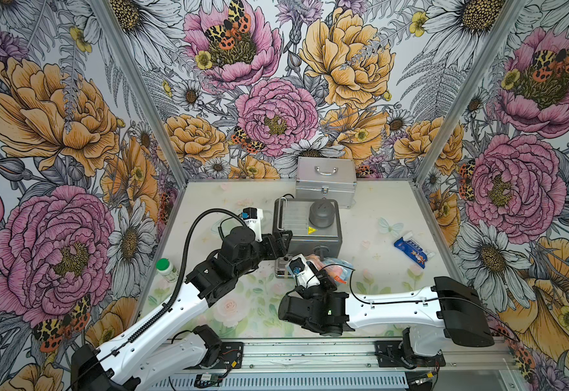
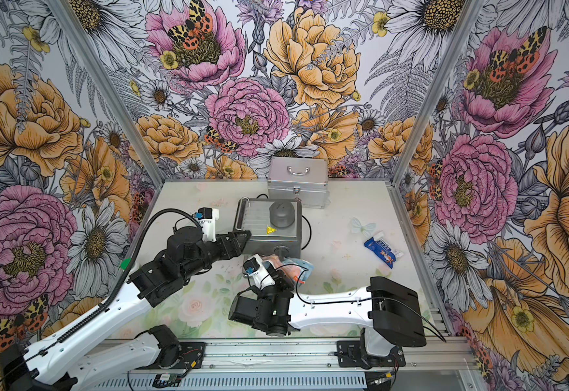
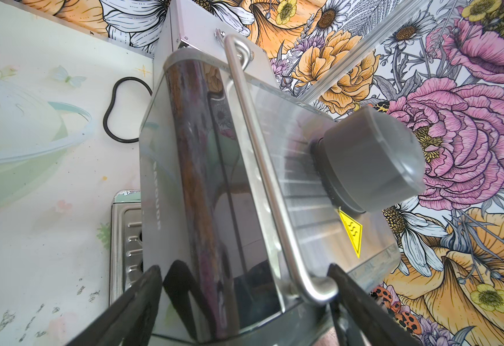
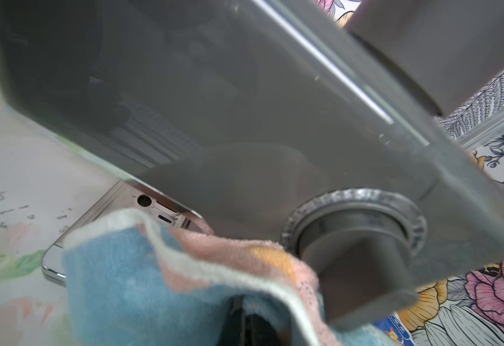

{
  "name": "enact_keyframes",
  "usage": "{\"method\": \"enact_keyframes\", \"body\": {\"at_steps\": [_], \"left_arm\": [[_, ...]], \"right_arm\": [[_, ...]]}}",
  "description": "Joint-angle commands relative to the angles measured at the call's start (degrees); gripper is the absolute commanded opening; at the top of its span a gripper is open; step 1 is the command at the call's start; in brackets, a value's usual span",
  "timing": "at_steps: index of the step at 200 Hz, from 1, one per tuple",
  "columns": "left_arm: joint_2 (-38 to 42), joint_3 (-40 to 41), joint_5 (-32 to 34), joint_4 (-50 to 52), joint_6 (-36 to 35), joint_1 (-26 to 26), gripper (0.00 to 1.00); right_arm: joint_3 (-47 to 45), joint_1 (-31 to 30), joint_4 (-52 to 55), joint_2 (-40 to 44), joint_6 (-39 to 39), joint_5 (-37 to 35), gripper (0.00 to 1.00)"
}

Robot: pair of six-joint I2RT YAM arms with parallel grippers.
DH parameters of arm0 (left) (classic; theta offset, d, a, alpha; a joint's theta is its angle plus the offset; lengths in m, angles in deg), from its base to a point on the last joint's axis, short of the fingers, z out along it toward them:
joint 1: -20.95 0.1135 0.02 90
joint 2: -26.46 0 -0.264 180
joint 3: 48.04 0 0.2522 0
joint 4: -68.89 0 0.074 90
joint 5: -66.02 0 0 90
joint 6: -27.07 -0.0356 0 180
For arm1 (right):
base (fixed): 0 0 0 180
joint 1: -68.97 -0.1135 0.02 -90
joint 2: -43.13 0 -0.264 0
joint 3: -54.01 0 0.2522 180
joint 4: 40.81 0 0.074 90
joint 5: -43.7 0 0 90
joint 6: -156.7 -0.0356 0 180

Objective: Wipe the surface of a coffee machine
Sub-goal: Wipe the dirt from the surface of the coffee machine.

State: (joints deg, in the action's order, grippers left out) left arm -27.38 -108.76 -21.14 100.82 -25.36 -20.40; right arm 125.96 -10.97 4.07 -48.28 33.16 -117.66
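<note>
The coffee machine (image 1: 305, 233) (image 2: 262, 242) is a dark-grey metal box with a ribbed top, a grey dome cap (image 1: 320, 215) and a yellow warning sticker, standing mid-table. My left gripper (image 1: 284, 238) (image 3: 244, 269) has its jaws wide around the machine's front-left corner. One finger touches the mirrored side (image 3: 214, 179) and the other the end of the top rail. My right gripper (image 4: 244, 323) is shut on a blue, pink and orange cloth (image 1: 337, 267) (image 4: 142, 284). It holds the cloth against the front face (image 4: 214, 104), just beside the round knob (image 4: 361, 263).
A silver case with a handle (image 1: 325, 179) stands behind the machine at the back wall. A metal drip tray (image 3: 124, 239) lies in front of the machine. A white bottle with a green cap (image 1: 166, 269) is at the left, a blue packet (image 1: 411, 252) at the right.
</note>
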Motion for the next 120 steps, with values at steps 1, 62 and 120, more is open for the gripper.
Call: {"method": "enact_keyframes", "body": {"at_steps": [1,62,120], "left_arm": [[-1.99,1.63,-4.29,10.69,-2.3,0.16,0.85],[-0.42,2.56,-4.45,10.86,-2.49,0.39,0.85],[6.21,-2.17,-2.84,19.08,-3.63,1.6,0.85]], "right_arm": [[-3.48,1.83,-0.53,-2.7,-2.68,1.45,0.0],[-10.29,1.17,-0.39,-5.25,-9.9,4.78,0.0],[-2.43,-5.91,7.35,4.75,-6.68,6.81,0.0]]}}
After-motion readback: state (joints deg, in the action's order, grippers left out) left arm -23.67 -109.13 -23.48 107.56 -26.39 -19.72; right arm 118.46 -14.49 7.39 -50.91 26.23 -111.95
